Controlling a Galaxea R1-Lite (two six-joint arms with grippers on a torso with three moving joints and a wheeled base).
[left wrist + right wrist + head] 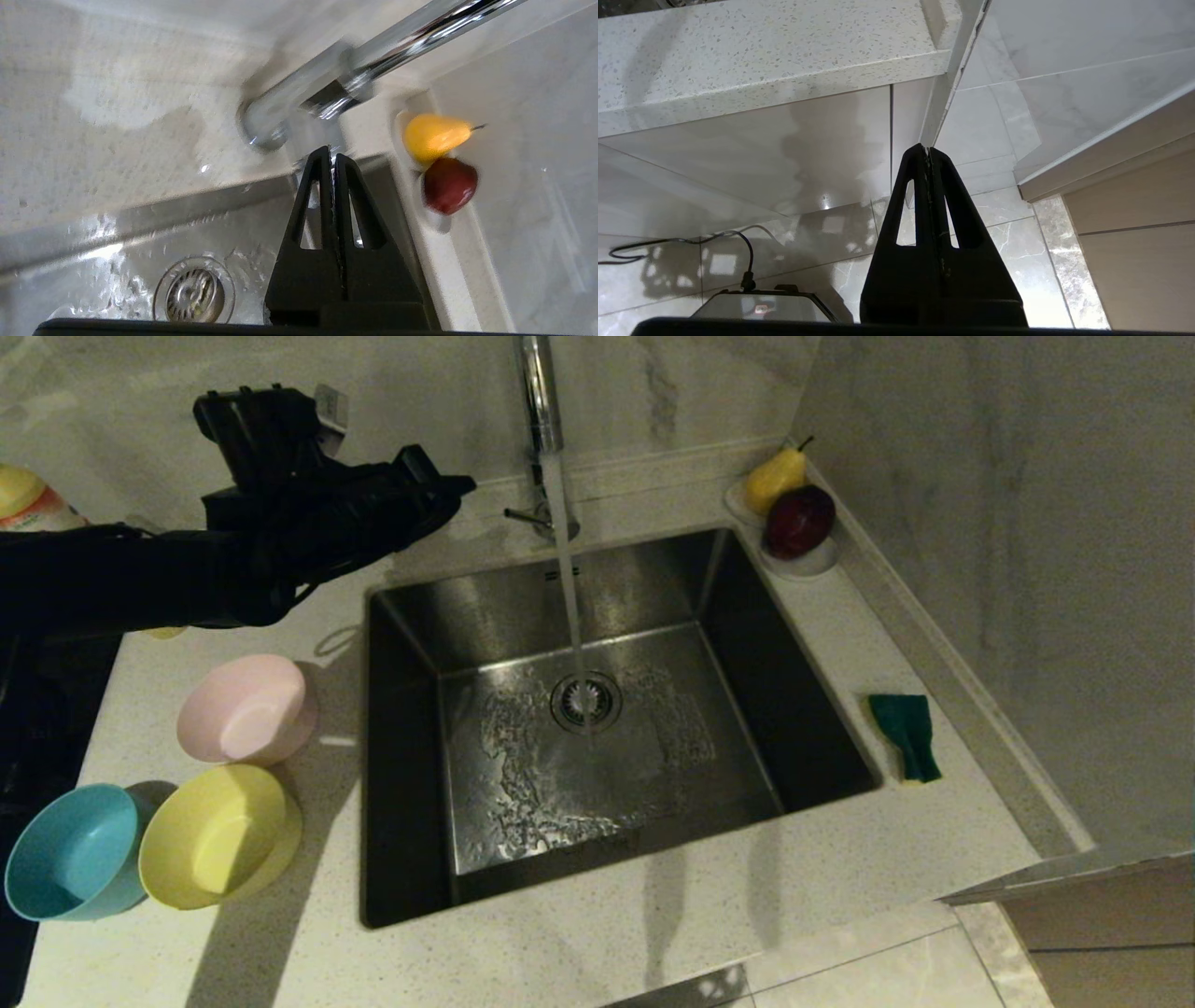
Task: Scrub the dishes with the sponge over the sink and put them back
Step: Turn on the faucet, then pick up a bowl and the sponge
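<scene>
The left pincer [448, 490] hangs over the back-left corner of the sink [803, 709], near the faucet [540, 401], its fingers pressed together on nothing; the left wrist view shows the two tips touching, with the faucet base and the basin's back rim just beyond them. Water runs from the faucet onto the drain strainer [585, 702]. The three bowls sit on the worktop [653, 933] along its left side, left of the sink and nearer the front edge than the pincer is: the pink bowl [247, 707] nearest the pincer and just beside the sink's left rim, the yellow bowl [219, 835] in front of it, the blue bowl [75, 851] touching the yellow one at the far left edge. All three stand with their openings up. The sponge [906, 735] lies across the basin on the right strip of worktop, green face up, its long axis running roughly front to back, well apart from the left pincer. The right pincer [928, 150], tips also pressed together and empty, is parked out in front of the worktop's front edge, high above the floor. By my reading the right arm is the better placed for the sponge and the left for the bowls, with the pink bowl its nearest reach.
</scene>
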